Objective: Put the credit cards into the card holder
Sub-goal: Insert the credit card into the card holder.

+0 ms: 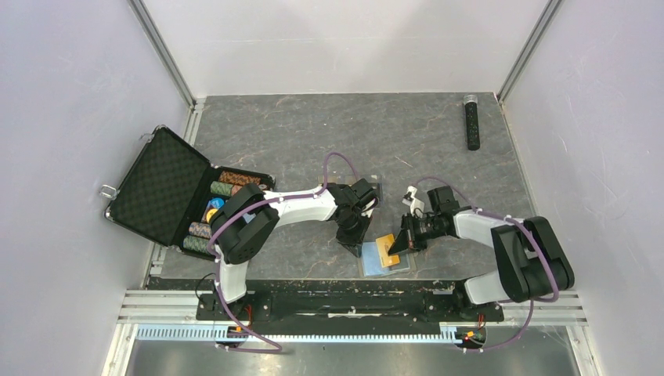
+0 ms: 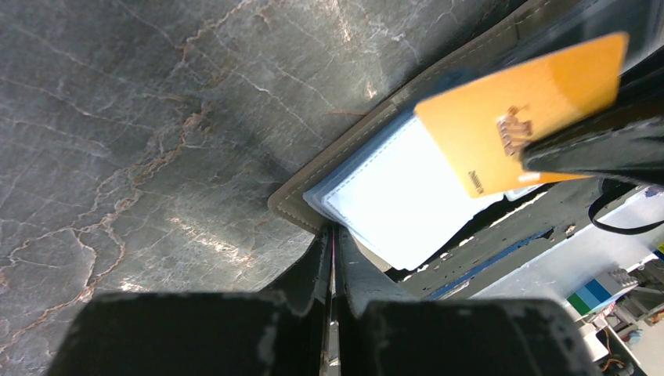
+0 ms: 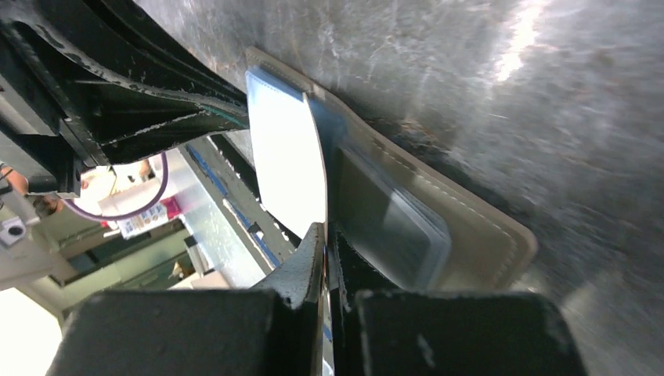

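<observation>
Right jaws are clamped on one orange credit card (image 2: 517, 110), held tilted over the open card holder (image 2: 294, 205), which lies flat on the worktop (image 1: 313, 133) near its front edge. We see the left jaws pressed together at the holder's corner, but cannot tell whether they nip its edge. An open black case (image 1: 156, 188) of chips sits well to the left and a black tube (image 1: 472, 121) far back on the right, neither in the way. The left wrist and top views show us the card's face, while the right wrist view gives the holder's clear pockets (image 3: 391, 219).
</observation>
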